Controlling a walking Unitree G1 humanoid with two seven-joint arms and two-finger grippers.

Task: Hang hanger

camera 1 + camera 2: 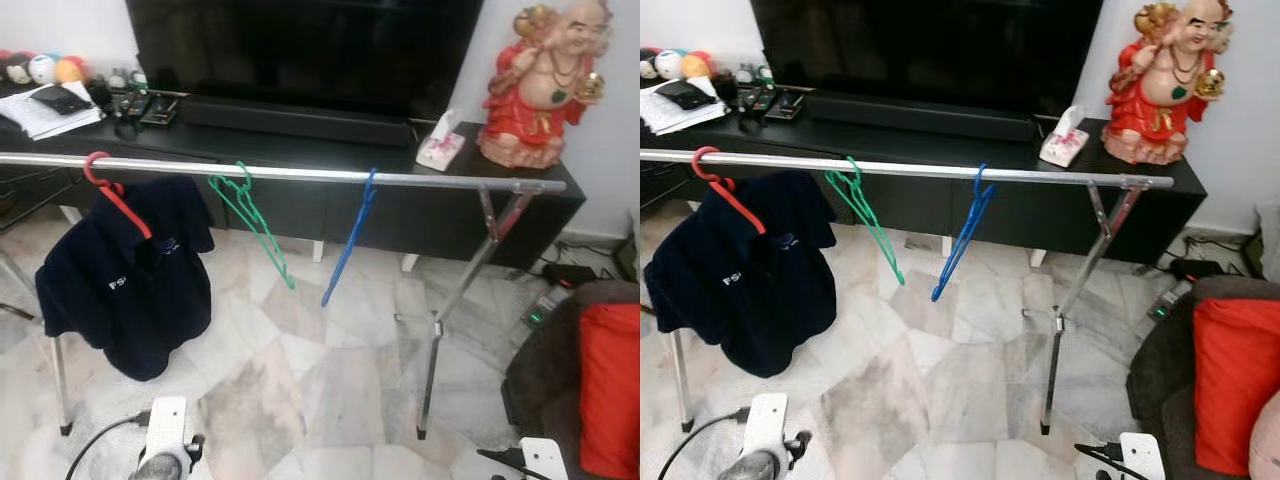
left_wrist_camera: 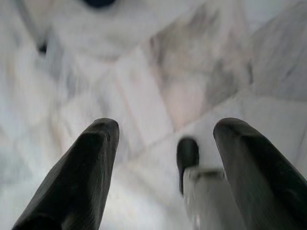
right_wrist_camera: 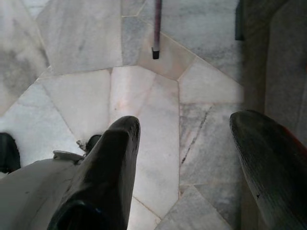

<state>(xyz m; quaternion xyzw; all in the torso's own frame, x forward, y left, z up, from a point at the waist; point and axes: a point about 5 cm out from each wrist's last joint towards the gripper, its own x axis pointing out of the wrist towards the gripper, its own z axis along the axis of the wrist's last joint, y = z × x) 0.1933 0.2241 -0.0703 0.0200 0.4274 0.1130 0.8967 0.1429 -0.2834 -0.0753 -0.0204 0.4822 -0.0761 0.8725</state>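
Three hangers already sit on the silver rail (image 1: 300,173): a red hanger (image 1: 115,195) carrying a navy polo shirt (image 1: 125,275) toward the robot's left, a green hanger (image 1: 250,215) beside it, and a blue hanger (image 1: 350,240) near the middle, the last two bare and swinging at a slant. Judging by that, the hanging looks done, or nearly so, since neither tool carries anything. The left tool (image 2: 163,158) points down at the marble floor (image 2: 158,72) with its two black fingers (image 2: 76,177) spread wide and nothing between them; the right tool (image 3: 187,167) is likewise spread apart over the floor tiles, empty, with the foot of the rack's leg (image 3: 156,28) ahead of it. Both arms hang low at the bottom edge of the head views. Behind the rail stands a black tabletop (image 1: 300,148) with a television (image 1: 300,50), a tissue box (image 1: 440,150) and a red laughing figurine (image 1: 540,85). If another hanger remains to be placed, I cannot see it here; what may be left is only stepping away
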